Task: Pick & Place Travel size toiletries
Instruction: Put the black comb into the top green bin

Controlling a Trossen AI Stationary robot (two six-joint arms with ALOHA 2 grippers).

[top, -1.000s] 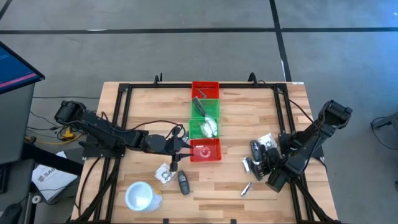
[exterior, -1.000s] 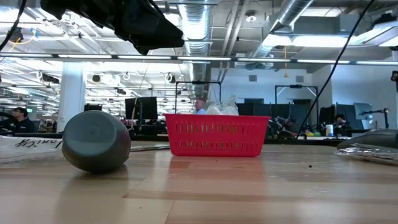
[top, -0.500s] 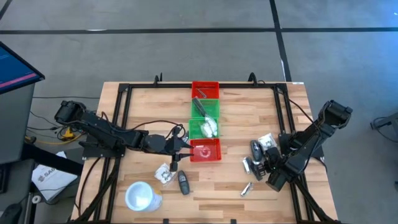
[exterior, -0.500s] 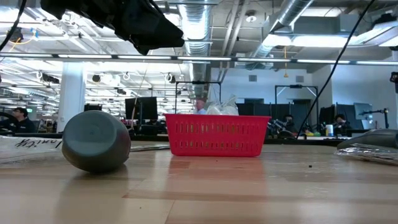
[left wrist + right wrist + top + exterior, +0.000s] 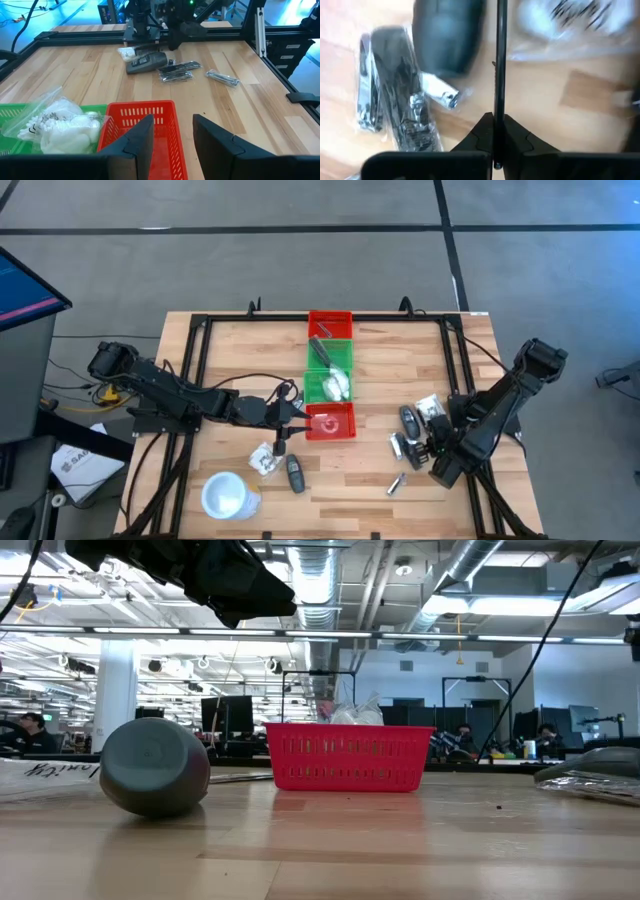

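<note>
Toiletries lie in a cluster at the table's right: a black oblong piece (image 5: 408,420) (image 5: 447,35), a clear packet showing white (image 5: 430,406) (image 5: 565,25), dark packets (image 5: 400,446) (image 5: 395,105) and a silver tube (image 5: 395,483). My right gripper (image 5: 424,440) (image 5: 494,127) is shut low over this cluster. A thin dark line runs forward from its fingertips. My left gripper (image 5: 298,420) (image 5: 172,132) hangs open over the near red bin (image 5: 332,422) (image 5: 142,112), with nothing between its fingers. Another clear packet (image 5: 264,460) and black piece (image 5: 296,473) lie near the front left. My right gripper is shut just above the bare wood beside the black piece and the dark packets. I cannot tell whether its fingers touch or hold any of them; the fingertips themselves hide that spot.
A row of bins runs down the middle: red (image 5: 330,323), green (image 5: 330,352), and green again (image 5: 330,385) holding a white-filled packet (image 5: 60,125). A white cup (image 5: 228,495) (image 5: 155,768) stands at the front left. A black frame (image 5: 200,370) borders the table.
My right arm has shifted slightly at the cluster on the right, and the crinkly packet at the low view's right edge has moved a little with it. My left arm has kept still.
</note>
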